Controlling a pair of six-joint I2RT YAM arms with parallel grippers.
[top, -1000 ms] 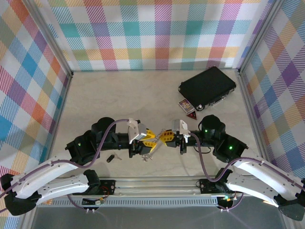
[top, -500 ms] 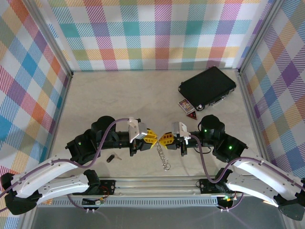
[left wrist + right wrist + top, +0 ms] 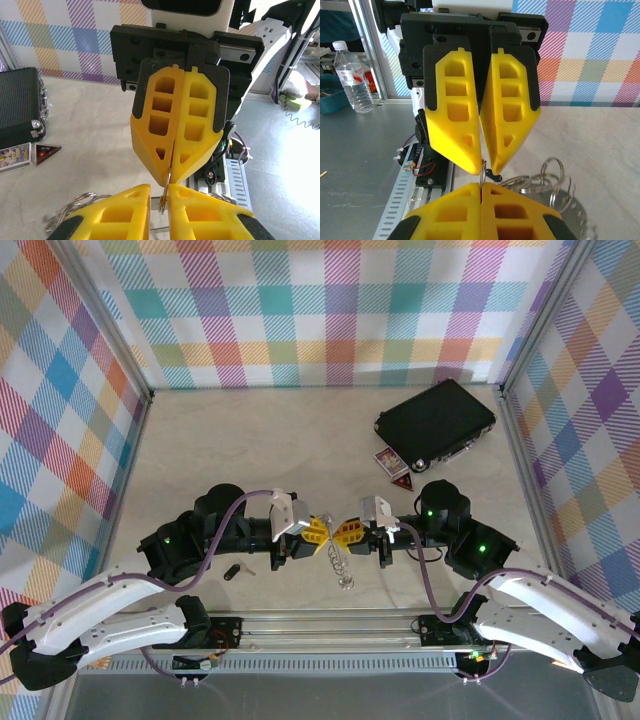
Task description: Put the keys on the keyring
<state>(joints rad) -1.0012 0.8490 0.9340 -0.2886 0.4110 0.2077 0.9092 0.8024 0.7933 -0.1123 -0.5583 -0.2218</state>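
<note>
Tabletop [image 3: 250, 440]: left gripper [image 3: 324, 535] narrowed around keyring [image 3: 338, 562].

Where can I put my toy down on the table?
Bare: the wide stretch of table along the back wall, left of the black case. Crowded: front middle, where the left tool and right tool meet at the keyring, key nearby.

Black case [image 3: 435, 425] beside card [image 3: 389, 461]
</note>
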